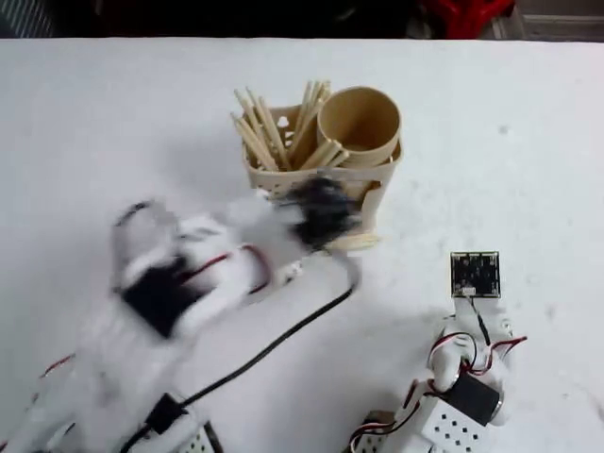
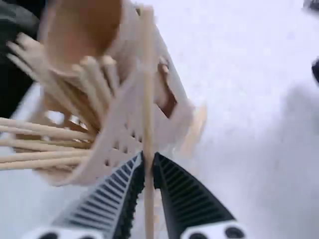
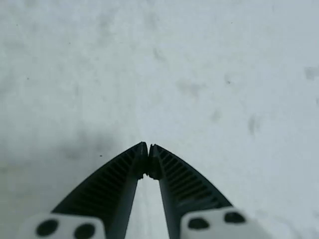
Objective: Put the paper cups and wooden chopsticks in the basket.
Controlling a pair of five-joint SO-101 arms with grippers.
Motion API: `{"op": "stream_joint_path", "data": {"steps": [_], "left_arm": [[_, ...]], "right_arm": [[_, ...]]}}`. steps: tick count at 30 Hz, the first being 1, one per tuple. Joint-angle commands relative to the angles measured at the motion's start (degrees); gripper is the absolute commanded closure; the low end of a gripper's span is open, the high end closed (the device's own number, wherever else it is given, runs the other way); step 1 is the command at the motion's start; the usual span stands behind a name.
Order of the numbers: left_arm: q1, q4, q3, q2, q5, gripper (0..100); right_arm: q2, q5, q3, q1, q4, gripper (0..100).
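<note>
A cream basket (image 1: pixel 366 192) stands at the table's middle back. It holds a tan paper cup (image 1: pixel 360 124) and several wooden chopsticks (image 1: pixel 266 131). My left gripper (image 2: pixel 148 172) is shut on a single wooden chopstick (image 2: pixel 147 99), right in front of the basket (image 2: pixel 124 134). In the high view the left arm (image 1: pixel 189 274) stretches from the lower left up to the basket's front wall. A pale chopstick (image 1: pixel 354 243) shows at the basket's foot. My right gripper (image 3: pixel 148 160) is shut on nothing, over bare white table.
The right arm (image 1: pixel 467 377) rests at the lower right, its wrist camera board (image 1: pixel 475 274) facing up. A black cable (image 1: pixel 274 344) runs across the table in front of the basket. The table surface (image 1: pixel 113 132) is white all round.
</note>
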Motion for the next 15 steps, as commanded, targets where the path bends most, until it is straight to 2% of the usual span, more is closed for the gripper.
{"op": "stream_joint_path", "data": {"steps": [1,6,10,12,15], "left_arm": [[0.4,-10.1,-6.5,-11.0,5.0,98],[0.4,-30.1,-7.2,-9.9,4.9,98],[0.1,-41.2,-8.1,-1.7,4.6,98],[-1.6,-44.1,-9.4,2.9,5.0,98],[-4.8,-43.4,-13.6,9.8,5.7,98]], "right_arm": [[-0.3,-0.2,0.3,-0.2,0.3,98.1],[-0.3,-0.2,0.3,-0.1,0.3,98.1],[-0.3,-0.2,0.3,-0.1,0.3,98.1],[-0.3,-0.2,0.3,-0.1,0.3,98.1],[-0.3,-0.2,0.3,-0.1,0.3,98.1]]}}
